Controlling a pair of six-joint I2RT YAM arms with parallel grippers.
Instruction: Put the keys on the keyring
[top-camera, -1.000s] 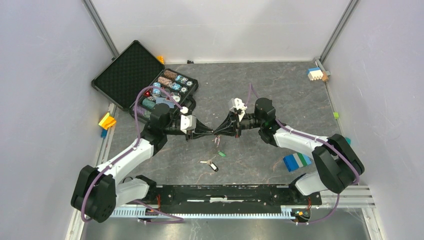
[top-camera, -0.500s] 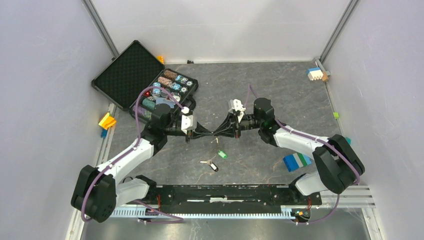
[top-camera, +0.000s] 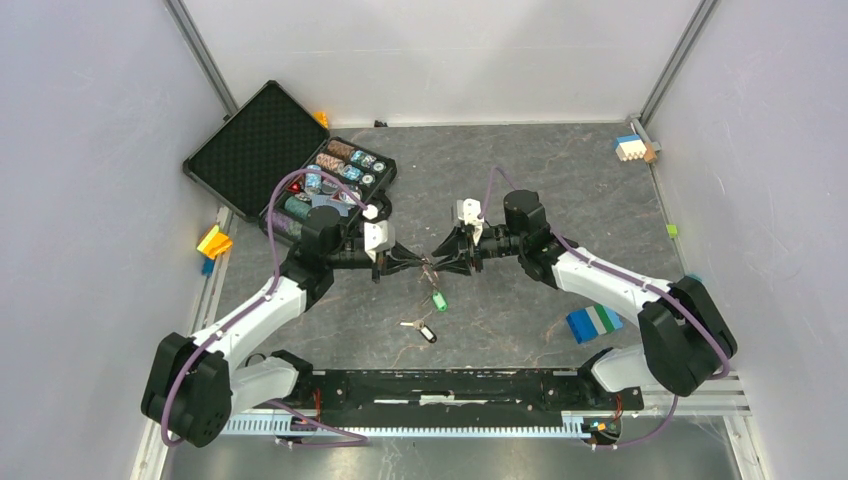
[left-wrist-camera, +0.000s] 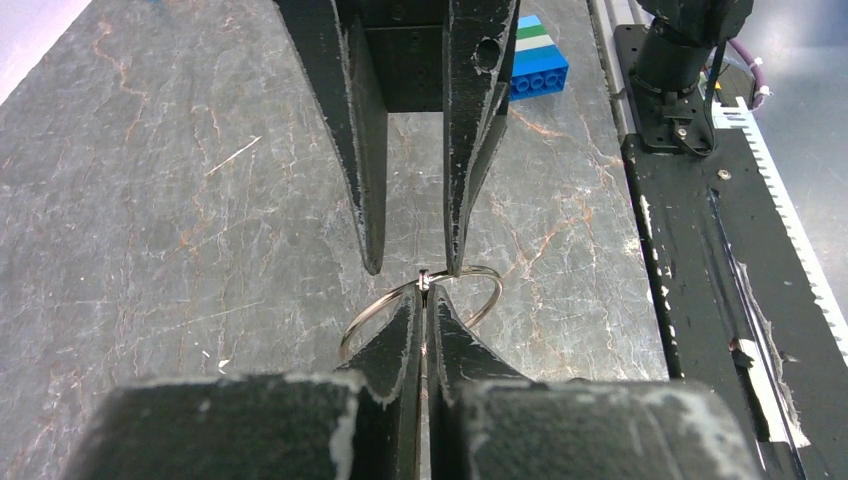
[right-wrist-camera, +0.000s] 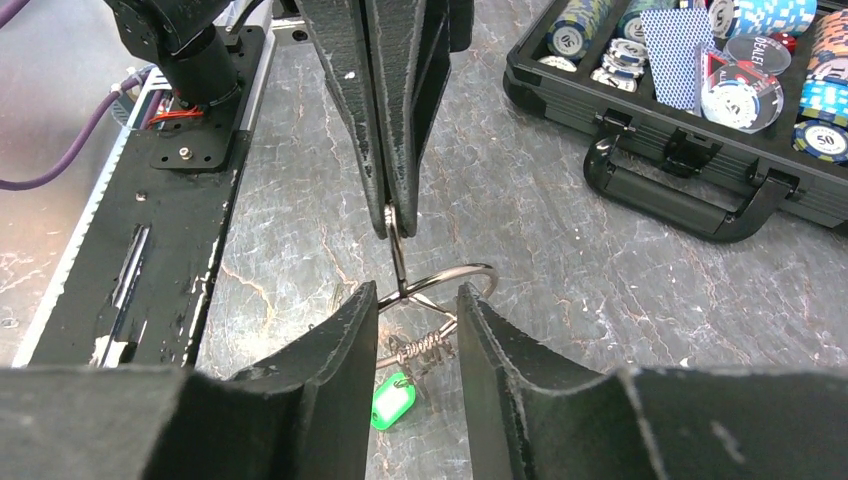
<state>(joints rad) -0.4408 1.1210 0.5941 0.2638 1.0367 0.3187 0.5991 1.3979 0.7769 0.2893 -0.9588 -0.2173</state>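
Top external: my left gripper (top-camera: 420, 263) clamps the keyring (right-wrist-camera: 480, 268), green key (top-camera: 438, 300) seemingly on, right gripper (top-camera: 440, 257) released; black key (top-camera: 427, 334) loose at lower centre.

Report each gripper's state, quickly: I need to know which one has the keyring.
Left gripper: closed, holding the keyring.
Right gripper: open, fingers on either side of the keyring, not clamping it.

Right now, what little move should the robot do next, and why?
Probably close the right end effector on the keyring. Its jaws stand open at the ring, gripping nothing; the left end effector is pinched shut on it; the green key dangles below; the black key lies alone on the table.
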